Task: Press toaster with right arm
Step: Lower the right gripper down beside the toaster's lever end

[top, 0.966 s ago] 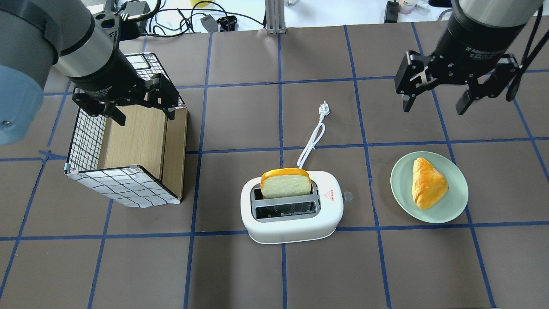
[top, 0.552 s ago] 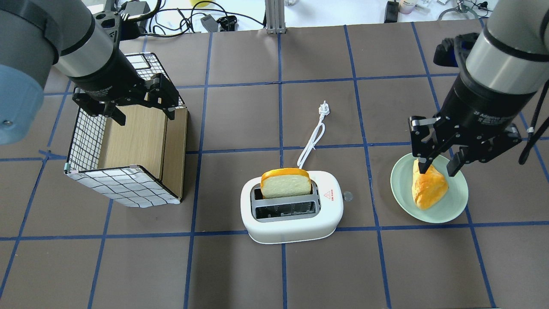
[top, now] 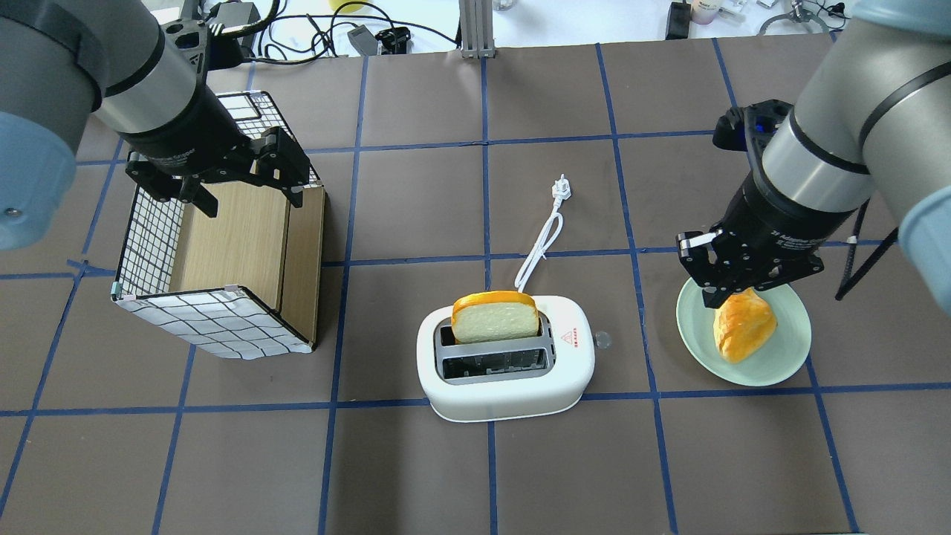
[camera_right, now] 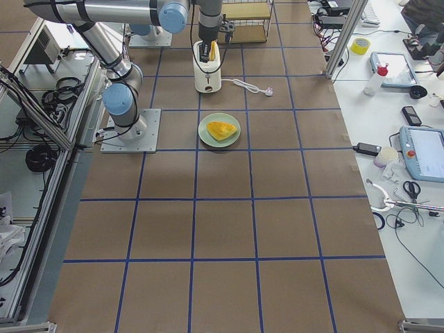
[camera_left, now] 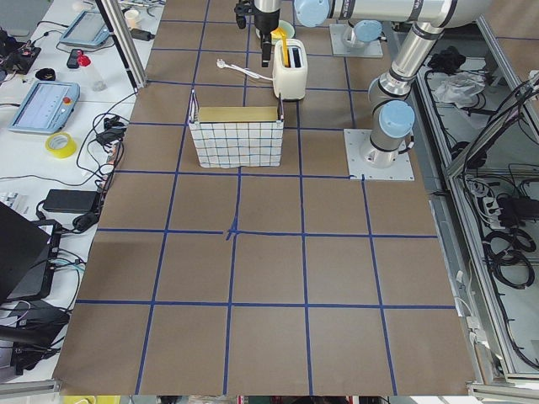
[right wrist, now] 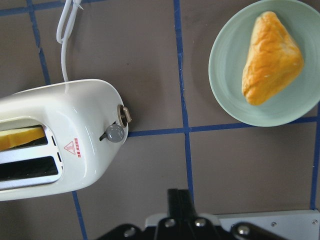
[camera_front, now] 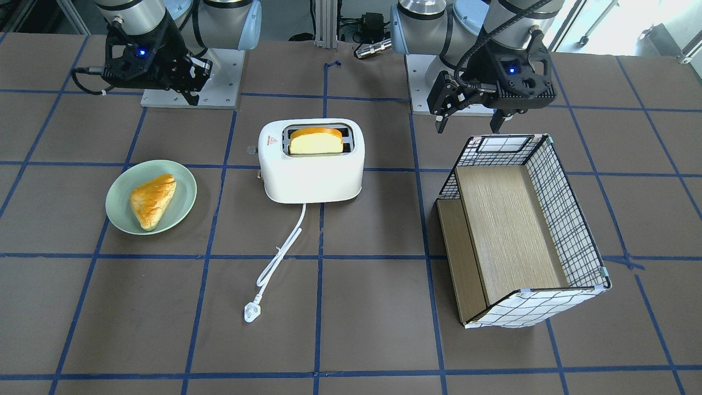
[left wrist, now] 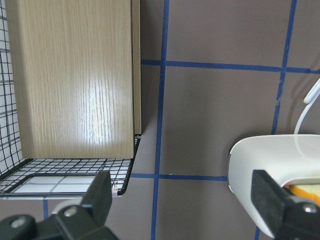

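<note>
The white two-slot toaster (top: 505, 371) stands at the table's middle, with a bread slice (top: 495, 316) upright in its far slot. Its grey lever knob (top: 602, 340) sticks out of the right end, up on its slot in the right wrist view (right wrist: 114, 133). My right gripper (top: 719, 296) is shut and empty. It hangs above the left rim of the green plate (top: 787, 357), right of the knob and apart from it. My left gripper (top: 251, 200) is open and empty over the wire basket (top: 215, 323).
A golden pastry (top: 743, 323) lies on the plate. The toaster's white cord (top: 546, 238) runs away from the robot to its loose plug (top: 562, 187). The basket, lined with wood, stands tilted at the left. Blue tape lines cross the brown table.
My right arm has come down and toward the toaster, from the far right to above the plate's rim, and its fingers have closed. The left arm has not moved.
</note>
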Motion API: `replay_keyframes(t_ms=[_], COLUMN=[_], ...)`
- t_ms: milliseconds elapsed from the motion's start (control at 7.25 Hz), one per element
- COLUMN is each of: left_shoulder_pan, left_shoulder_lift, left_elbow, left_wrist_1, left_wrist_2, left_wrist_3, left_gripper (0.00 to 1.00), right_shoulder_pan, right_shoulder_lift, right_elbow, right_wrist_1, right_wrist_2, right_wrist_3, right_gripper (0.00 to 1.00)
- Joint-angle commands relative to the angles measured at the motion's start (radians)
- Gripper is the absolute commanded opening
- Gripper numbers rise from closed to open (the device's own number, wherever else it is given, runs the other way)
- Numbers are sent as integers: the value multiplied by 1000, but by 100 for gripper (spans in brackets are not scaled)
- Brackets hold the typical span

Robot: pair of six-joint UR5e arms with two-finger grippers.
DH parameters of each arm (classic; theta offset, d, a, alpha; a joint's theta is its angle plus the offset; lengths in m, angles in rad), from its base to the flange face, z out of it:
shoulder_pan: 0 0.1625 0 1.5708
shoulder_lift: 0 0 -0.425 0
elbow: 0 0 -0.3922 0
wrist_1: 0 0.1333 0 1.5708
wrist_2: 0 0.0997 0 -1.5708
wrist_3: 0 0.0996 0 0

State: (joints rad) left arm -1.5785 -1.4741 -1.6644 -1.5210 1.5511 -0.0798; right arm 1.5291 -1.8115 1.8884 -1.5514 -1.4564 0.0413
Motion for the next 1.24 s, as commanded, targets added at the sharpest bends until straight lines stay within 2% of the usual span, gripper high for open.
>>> replay_keyframes(t_ms=[0, 138, 414, 690, 966, 1103], left_shoulder_pan=[0, 0, 0, 0, 0, 0], left_shoulder_lift=[0, 0, 0, 0, 0, 0], left_elbow=[0, 0, 0, 0, 0, 0], left_wrist_1=[-1, -1, 1, -1, -1, 1], left_wrist_2=[1, 1, 0, 0, 0, 0], left_wrist_3=[0, 0, 0, 0, 0, 0], left_gripper=[100, 100, 100, 100, 100, 100], right_shoulder_pan=[-10, -32, -70, -69, -69, -69], right_shoulder_lift=[5, 5, 5, 8, 20, 32], right_elbow=[128, 191, 267, 278, 281, 307], right_wrist_1=[-192, -275, -340, -349, -348, -404], right_wrist_2=[126, 151, 217, 319, 337, 337], right_wrist_3=[-9, -30, -61, -35, -41, -44], right_gripper=[0, 0, 0, 0, 0, 0])
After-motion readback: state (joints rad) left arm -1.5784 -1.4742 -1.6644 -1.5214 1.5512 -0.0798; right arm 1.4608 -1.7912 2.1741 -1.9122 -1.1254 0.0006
